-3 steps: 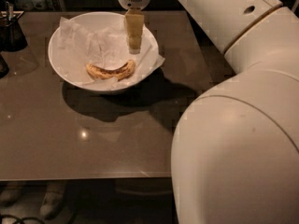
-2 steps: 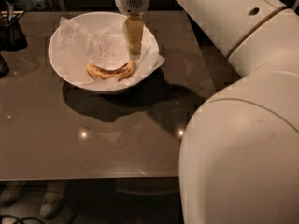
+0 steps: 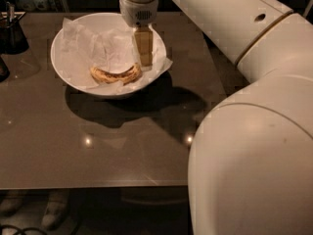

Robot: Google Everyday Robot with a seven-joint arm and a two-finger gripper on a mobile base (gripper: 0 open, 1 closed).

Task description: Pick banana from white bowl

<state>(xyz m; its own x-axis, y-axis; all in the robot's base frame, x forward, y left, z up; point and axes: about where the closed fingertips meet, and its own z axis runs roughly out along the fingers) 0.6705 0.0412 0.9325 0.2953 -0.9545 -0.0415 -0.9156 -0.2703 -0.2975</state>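
Note:
The banana, small, curved and brown-speckled, lies in the near part of the white bowl, on crumpled white paper. The bowl stands at the back left of the dark table. My gripper hangs straight down from the white wrist inside the bowl. Its tip is just above and beside the banana's right end. I cannot tell whether it touches the banana.
A dark cup stands at the table's far left edge, with another dark object in front of it. My large white arm fills the right side. The table's front edge runs across the bottom.
My gripper has come down into the bowl, toward the banana's right end. The banana and the bowl have not moved.

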